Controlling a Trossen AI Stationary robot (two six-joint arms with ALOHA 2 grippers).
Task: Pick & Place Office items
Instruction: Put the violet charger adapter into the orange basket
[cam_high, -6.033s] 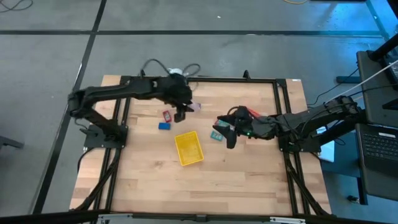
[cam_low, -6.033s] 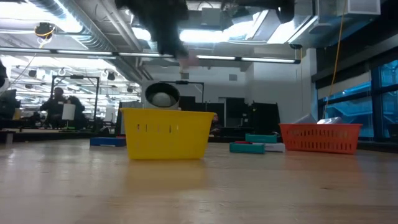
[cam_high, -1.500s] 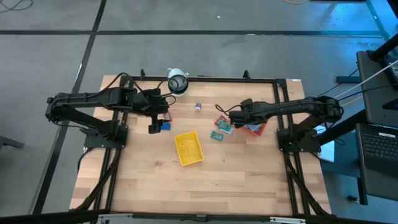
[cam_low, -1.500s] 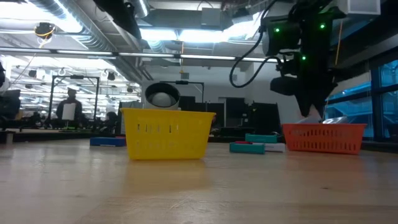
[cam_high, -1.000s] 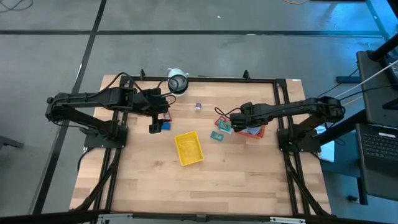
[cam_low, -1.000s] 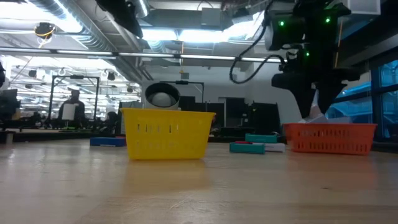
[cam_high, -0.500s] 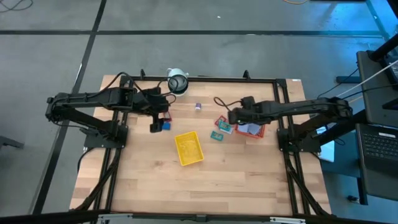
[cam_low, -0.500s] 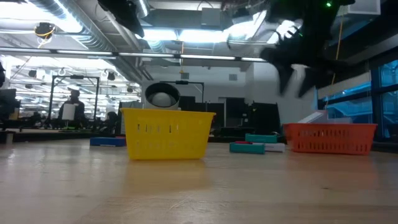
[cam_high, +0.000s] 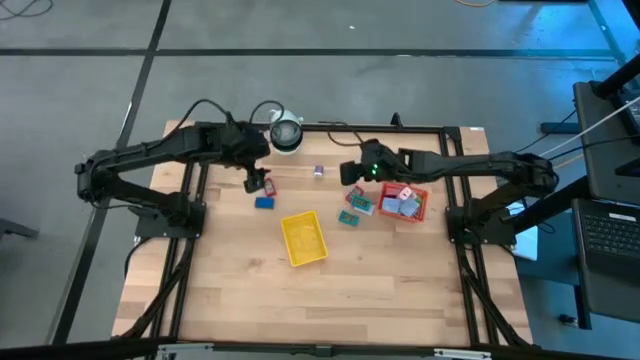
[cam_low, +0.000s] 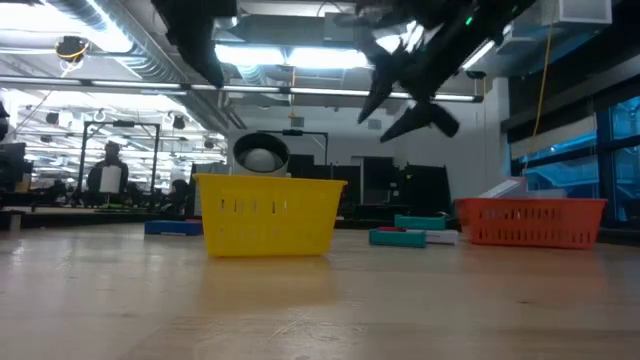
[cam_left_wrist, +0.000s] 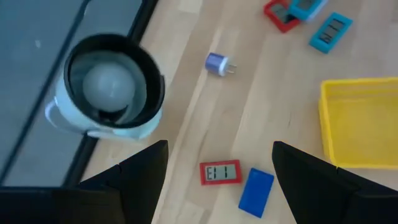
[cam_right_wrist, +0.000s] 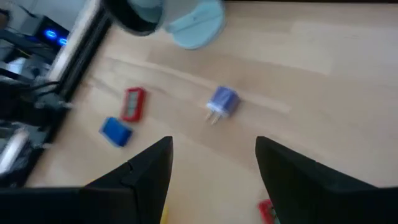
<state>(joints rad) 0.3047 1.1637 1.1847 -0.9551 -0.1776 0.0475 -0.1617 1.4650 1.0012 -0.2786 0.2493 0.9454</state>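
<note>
Both grippers hang with fingers spread and empty: the left gripper (cam_high: 254, 181) above a red flat block (cam_left_wrist: 221, 173) and blue flat block (cam_left_wrist: 256, 191), the right gripper (cam_high: 350, 173) near a lavender plug-shaped item (cam_right_wrist: 222, 101). The red-orange tray (cam_high: 419, 203) holds several small packets; the yellow plastic tray (cam_high: 303, 238) looks bare.

Your two arms are dark, jointed links with black cables looping along them; the right arm (cam_high: 470, 165) shows a green indicator light near its wrist.
</note>
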